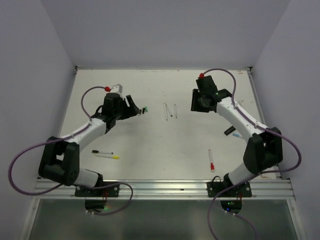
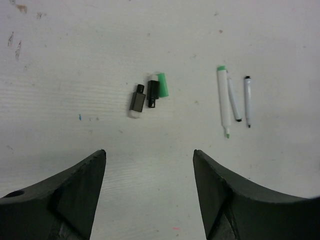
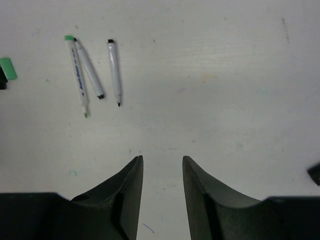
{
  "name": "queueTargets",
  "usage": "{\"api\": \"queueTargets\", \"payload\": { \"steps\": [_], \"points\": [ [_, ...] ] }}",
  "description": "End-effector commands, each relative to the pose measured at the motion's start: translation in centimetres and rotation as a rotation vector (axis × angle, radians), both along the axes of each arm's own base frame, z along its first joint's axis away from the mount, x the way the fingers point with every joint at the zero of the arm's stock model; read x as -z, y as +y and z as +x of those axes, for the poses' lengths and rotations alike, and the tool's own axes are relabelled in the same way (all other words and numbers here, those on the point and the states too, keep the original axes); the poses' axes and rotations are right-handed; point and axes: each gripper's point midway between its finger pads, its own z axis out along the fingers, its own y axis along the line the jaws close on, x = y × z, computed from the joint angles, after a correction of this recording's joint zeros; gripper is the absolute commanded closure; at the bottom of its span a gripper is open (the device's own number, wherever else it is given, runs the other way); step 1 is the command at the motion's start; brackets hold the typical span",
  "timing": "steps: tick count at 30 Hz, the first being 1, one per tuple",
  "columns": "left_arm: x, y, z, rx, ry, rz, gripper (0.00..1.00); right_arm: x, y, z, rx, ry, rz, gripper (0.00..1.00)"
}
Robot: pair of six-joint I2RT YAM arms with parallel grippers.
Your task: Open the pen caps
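Two black pen caps (image 2: 137, 98) (image 2: 152, 94) and a green cap (image 2: 163, 84) lie loose on the table just ahead of my left gripper (image 2: 149, 152), which is open and empty. In the top view the caps (image 1: 145, 109) sit right of the left gripper (image 1: 134, 108). Three uncapped white pens (image 2: 223, 97) lie side by side at mid-table (image 1: 170, 111). My right gripper (image 3: 162, 157) is open and empty over bare table, right of these pens (image 3: 89, 67); in the top view it (image 1: 196, 104) hovers at the back right.
A black-capped pen (image 1: 102, 151) and a yellow-capped pen (image 1: 108, 156) lie front left. A red-capped pen (image 1: 211, 160) lies front right. A small black piece (image 1: 229, 131) lies by the right arm. Purple cables (image 1: 90, 95) loop off both arms.
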Motion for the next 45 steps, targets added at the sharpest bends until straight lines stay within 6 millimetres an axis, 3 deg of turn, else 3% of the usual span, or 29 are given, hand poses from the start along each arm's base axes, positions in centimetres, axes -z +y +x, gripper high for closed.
{"api": "queueTargets", "payload": {
  "steps": [1, 3, 4, 5, 7, 16, 28, 45],
  "points": [
    [-3.6, -1.7, -1.5, 0.062, -0.121, -0.108, 0.27, 2.4, -4.0, -7.8, 0.106, 0.209, -0.088, 0.59],
    [-5.3, -2.6, -2.5, 0.094, -0.16, -0.15, 0.26, 2.2, -4.3, -10.3, 0.145, 0.218, -0.035, 0.59],
    [-5.2, -3.3, -3.3, 0.124, -0.16, -0.166, 0.26, 3.6, -4.8, -12.3, 0.156, 0.269, -0.036, 0.59],
    [-6.0, -3.8, -3.7, 0.139, -0.179, -0.184, 0.26, 3.2, -4.9, -13.1, 0.183, 0.255, -0.008, 0.6],
    [-6.4, -5.1, -4.7, 0.184, -0.192, -0.208, 0.26, 4.4, -5.9, -15.2, 0.215, 0.302, -0.029, 0.6],
    [-6.9, -7.5, -6.7, 0.251, -0.218, -0.259, 0.27, 7.2, -8.0, -19.5, 0.349, 0.383, -0.06, 0.6],
    [-6.7, -8.2, -7.0, 0.267, -0.215, -0.265, 0.27, 11.2, -7.7, -19.5, 0.353, 0.427, -0.069, 0.62],
    [-5.9, -8.3, -7.2, 0.276, -0.197, -0.235, 0.27, 14.7, -7.0, -20.6, 0.317, 0.482, -0.04, 0.67]
  ]
}}
